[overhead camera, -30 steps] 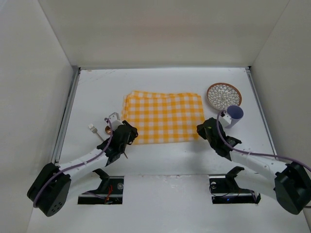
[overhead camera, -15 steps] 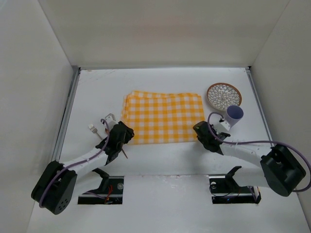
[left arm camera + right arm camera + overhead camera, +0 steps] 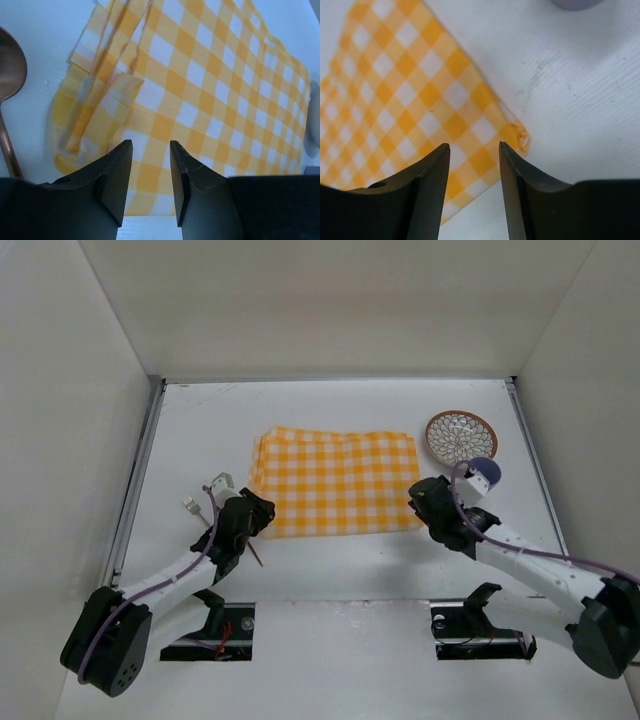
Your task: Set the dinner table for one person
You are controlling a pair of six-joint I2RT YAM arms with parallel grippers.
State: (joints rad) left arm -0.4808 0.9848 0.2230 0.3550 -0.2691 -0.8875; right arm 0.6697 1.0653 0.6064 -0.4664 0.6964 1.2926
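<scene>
A yellow-and-white checked cloth (image 3: 335, 483) lies flat in the middle of the white dinner table (image 3: 330, 410). My left gripper (image 3: 258, 512) hovers over the cloth's near left corner (image 3: 95, 115), which is rumpled and folded over. Its jaws are open (image 3: 151, 145) with nothing between them. My right gripper (image 3: 424, 502) hangs over the cloth's near right corner (image 3: 512, 132), jaws open (image 3: 474, 146) and empty. A copper spoon (image 3: 10, 70) lies just left of the cloth.
A patterned plate (image 3: 461, 434) with a brown rim sits at the back right. A purple cup (image 3: 482, 475) stands just in front of it, close to my right arm. A silver fork (image 3: 189, 505) lies left of my left arm. Metal rails (image 3: 137, 480) edge the table.
My right gripper was shut and now stands open over the cloth's near right corner. The right arm swung slightly. The left arm shifted a little toward the near left.
</scene>
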